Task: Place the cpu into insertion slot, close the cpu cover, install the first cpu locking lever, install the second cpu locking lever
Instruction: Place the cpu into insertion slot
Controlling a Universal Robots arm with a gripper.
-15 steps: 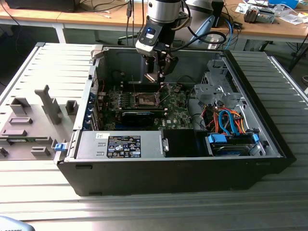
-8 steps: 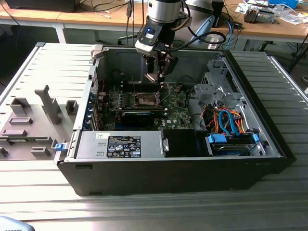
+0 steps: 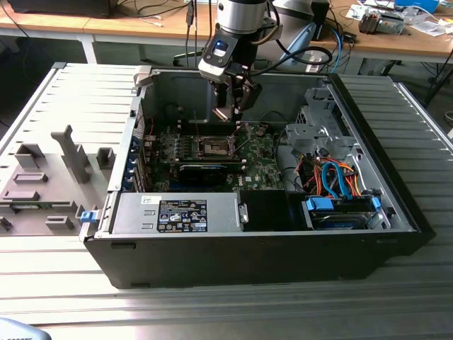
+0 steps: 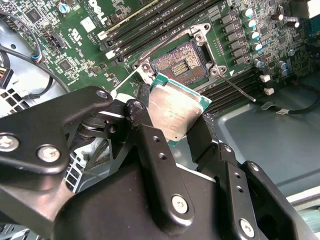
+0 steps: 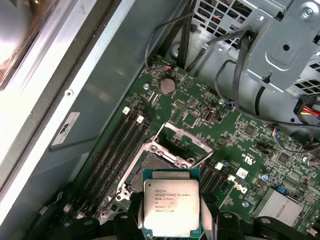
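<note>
My gripper hangs inside the open computer case, just above the green circuit board. It is shut on the cpu, a small square chip with a dull silver top, gripped at two opposite edges by the black fingers. In the first wrist view the cpu hovers over the near part of the insertion slot and hides some of it. The brownish pin field of the insertion slot lies bare and holds no chip. The cpu cover stands raised on its hinge. One thin locking lever sticks out beside the socket.
Long black memory slots flank the socket. A metal drive cage with orange and blue cables sits at the exterior view's right, and a power supply lies along the case front. A black card lies near the socket. The grey case wall is close by.
</note>
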